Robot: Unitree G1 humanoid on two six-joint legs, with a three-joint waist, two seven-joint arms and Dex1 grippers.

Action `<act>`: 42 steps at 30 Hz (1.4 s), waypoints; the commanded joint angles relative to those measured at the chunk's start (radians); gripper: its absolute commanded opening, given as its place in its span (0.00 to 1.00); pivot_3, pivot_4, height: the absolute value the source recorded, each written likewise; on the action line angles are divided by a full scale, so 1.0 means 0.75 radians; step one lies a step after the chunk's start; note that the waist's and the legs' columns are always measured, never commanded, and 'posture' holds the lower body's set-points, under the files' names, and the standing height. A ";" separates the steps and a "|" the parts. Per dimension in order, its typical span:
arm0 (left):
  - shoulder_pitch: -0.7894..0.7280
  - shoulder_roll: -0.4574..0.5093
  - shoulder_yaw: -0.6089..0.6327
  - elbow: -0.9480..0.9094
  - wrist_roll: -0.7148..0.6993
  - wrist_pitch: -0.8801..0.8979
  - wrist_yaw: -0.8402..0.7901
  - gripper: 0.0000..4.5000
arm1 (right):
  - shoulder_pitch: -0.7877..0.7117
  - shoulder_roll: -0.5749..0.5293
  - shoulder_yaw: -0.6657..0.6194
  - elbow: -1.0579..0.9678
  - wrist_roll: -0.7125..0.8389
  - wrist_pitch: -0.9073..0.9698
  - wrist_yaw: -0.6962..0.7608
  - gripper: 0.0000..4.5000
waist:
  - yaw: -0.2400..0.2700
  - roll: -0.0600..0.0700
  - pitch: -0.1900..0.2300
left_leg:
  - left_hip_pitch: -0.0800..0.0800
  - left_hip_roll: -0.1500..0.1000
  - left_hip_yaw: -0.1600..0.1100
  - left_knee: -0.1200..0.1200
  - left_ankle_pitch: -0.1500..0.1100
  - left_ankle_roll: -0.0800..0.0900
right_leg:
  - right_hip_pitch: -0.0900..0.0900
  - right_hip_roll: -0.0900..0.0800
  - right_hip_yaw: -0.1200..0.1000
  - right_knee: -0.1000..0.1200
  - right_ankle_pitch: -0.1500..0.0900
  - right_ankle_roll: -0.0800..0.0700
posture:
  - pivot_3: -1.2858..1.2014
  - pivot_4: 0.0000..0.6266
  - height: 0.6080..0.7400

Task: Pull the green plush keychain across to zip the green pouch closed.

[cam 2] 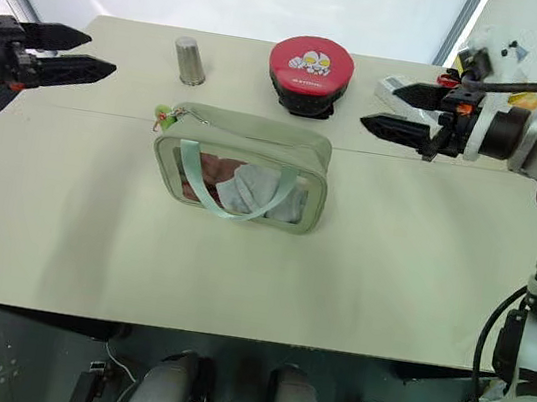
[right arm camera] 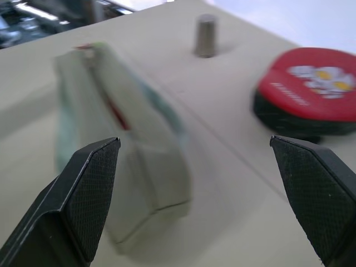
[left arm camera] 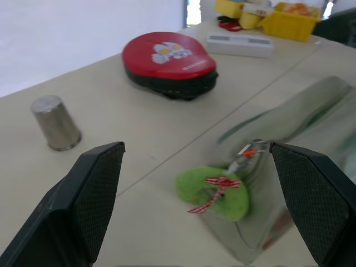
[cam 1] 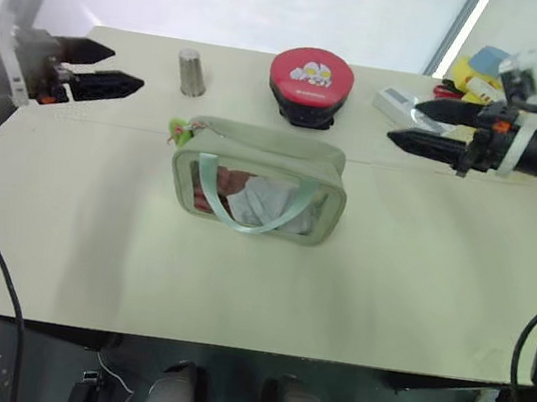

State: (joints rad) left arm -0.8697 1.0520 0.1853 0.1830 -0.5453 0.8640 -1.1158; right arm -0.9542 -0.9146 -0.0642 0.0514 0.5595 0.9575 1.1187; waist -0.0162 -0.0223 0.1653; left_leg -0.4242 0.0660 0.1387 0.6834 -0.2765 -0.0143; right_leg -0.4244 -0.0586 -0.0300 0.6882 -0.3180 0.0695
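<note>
Standing upright on table, green pouch, green plush keychain at its end, left gripper and right gripper both spread apart, clear.

- The keychain is fuzzy plush.
- The pouch is matt cloth with clear, glossy plastic sides.
- The cup is brushed metal.
- The red case is smooth.
- The surface is matt.

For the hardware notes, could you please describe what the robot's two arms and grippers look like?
Both the left gripper and the right gripper have two black, pointed jaws with a cross-hatched grip texture inside. Small orange-red fittings sit at their bases. The right forearm is silver-grey with a black collar, and black cables run along both arms.
</note>
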 commanded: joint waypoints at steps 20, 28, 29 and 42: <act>0.175 0.087 0.070 -0.224 -0.069 0.010 -0.005 0.99 | -0.054 0.043 0.052 -0.260 0.098 0.043 -0.002 1.00 | 0.000 0.000 0.000 | -0.003 0.000 -0.001 0.000 0.000 0.000 | -0.003 -0.001 0.000 0.000 0.000 0.000 | 0.52 0.24 1.00; 0.197 0.069 0.085 -0.380 -0.163 0.081 0.031 0.99 | -0.036 0.234 0.302 -0.369 -0.071 -0.116 -0.104 1.00 | 0.005 -0.001 0.000 | -0.003 0.000 -0.001 0.000 0.000 0.000 | -0.003 -0.001 0.000 0.001 0.000 0.000 | 0.52 0.24 1.00; 0.204 0.071 0.090 -0.396 -0.171 0.090 0.037 0.99 | -0.014 0.225 0.344 -0.370 -0.120 -0.170 -0.098 1.00 | 0.008 -0.001 0.000 | -0.003 0.000 -0.002 0.001 0.000 0.000 | -0.003 -0.001 0.000 0.001 0.000 0.000 | 0.52 0.24 1.00; 0.330 0.065 0.167 -0.514 -0.222 0.117 0.149 1.00 | -0.014 0.290 0.476 -0.157 -0.435 -0.586 -0.071 0.01 | -0.004 -0.001 0.000 | -0.002 0.000 -0.002 0.002 -0.001 0.001 | -0.002 0.000 0.000 0.002 0.000 0.000 | 0.52 0.24 1.00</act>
State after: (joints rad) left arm -0.6161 1.0920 0.2635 -0.1799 -0.7014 0.9552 -1.0157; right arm -0.9218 -0.7109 0.3105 -0.0713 0.2547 0.5601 1.0781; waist -0.0194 -0.0229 0.1652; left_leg -0.4259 0.0662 0.1376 0.6850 -0.2770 -0.0133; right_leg -0.4260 -0.0588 -0.0300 0.6894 -0.3181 0.0695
